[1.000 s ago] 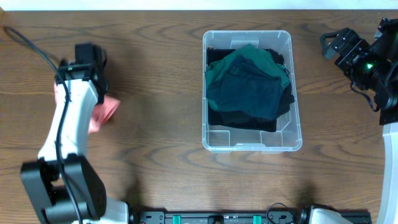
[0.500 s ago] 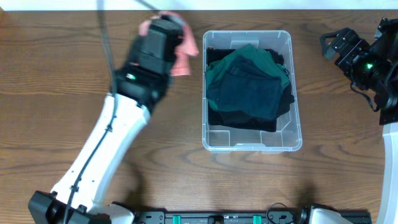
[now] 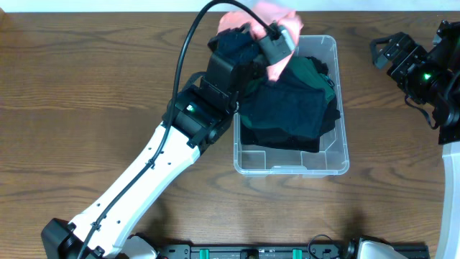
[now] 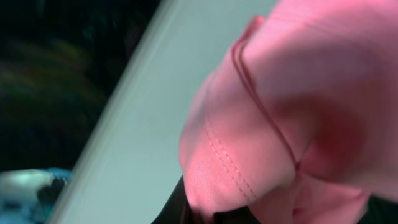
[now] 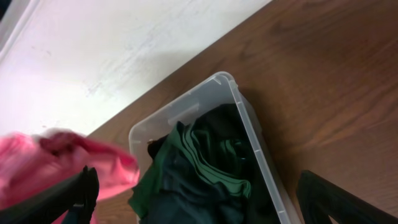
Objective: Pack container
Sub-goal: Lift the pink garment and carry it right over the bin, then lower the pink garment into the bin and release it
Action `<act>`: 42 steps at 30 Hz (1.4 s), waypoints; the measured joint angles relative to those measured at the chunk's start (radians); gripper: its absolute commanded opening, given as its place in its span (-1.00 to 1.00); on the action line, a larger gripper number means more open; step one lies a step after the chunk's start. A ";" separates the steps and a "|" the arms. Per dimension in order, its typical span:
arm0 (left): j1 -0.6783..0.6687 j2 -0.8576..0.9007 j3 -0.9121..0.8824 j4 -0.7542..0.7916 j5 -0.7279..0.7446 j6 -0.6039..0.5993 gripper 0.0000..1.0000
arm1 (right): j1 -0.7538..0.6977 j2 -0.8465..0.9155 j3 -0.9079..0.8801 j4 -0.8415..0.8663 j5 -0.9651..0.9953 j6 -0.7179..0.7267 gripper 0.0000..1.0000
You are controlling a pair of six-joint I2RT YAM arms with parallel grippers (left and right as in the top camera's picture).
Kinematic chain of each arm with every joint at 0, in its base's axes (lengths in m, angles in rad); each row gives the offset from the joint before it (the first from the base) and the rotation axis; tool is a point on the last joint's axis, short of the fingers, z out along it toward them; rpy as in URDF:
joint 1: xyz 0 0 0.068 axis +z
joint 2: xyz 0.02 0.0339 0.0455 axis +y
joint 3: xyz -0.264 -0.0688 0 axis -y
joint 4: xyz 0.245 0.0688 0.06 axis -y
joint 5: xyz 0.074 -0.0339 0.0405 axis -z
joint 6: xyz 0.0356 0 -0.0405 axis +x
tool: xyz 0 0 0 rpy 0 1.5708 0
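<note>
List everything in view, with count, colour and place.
container: one, clear plastic, centre-right of the table
dark blue garment: one, on top of the pile in the container
green garment: one, dark green, in the container towards its far end
black clothing: count unclear, at the bottom of the pile
pink garment: one, held above the container's far left corner
table: one, brown wood
left gripper: wrapped in the pink garment
right gripper: open, empty, far right
</note>
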 measured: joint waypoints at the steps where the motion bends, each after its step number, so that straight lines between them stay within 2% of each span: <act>1: -0.004 0.000 0.000 0.012 0.019 0.012 -0.88 | 0.000 0.000 0.000 0.000 0.000 0.000 0.99; 11: -0.014 0.037 0.002 -0.051 0.208 0.063 -0.88 | 0.000 0.000 0.000 0.000 0.000 0.000 0.98; 21: -0.075 0.280 0.004 -0.343 0.278 0.053 -0.87 | 0.000 0.000 0.000 0.000 0.000 0.000 0.98; 22: -0.090 0.291 0.004 -0.364 0.278 0.045 -0.81 | 0.000 0.000 0.000 0.000 0.000 0.000 0.98; 27: -0.189 0.301 0.005 -0.408 0.266 -0.035 -0.17 | 0.000 0.000 0.000 0.000 0.000 0.000 0.98; 32: -0.275 0.301 0.005 -0.411 0.240 -0.102 0.06 | 0.000 0.000 0.000 0.000 0.000 0.000 0.98; 39: -0.293 0.300 0.005 -0.407 0.071 -0.125 0.11 | 0.000 0.000 0.000 0.000 0.000 0.000 0.99; 42: -0.292 0.295 0.005 -0.407 0.006 -0.126 0.32 | 0.000 0.000 0.000 0.000 0.000 0.000 0.98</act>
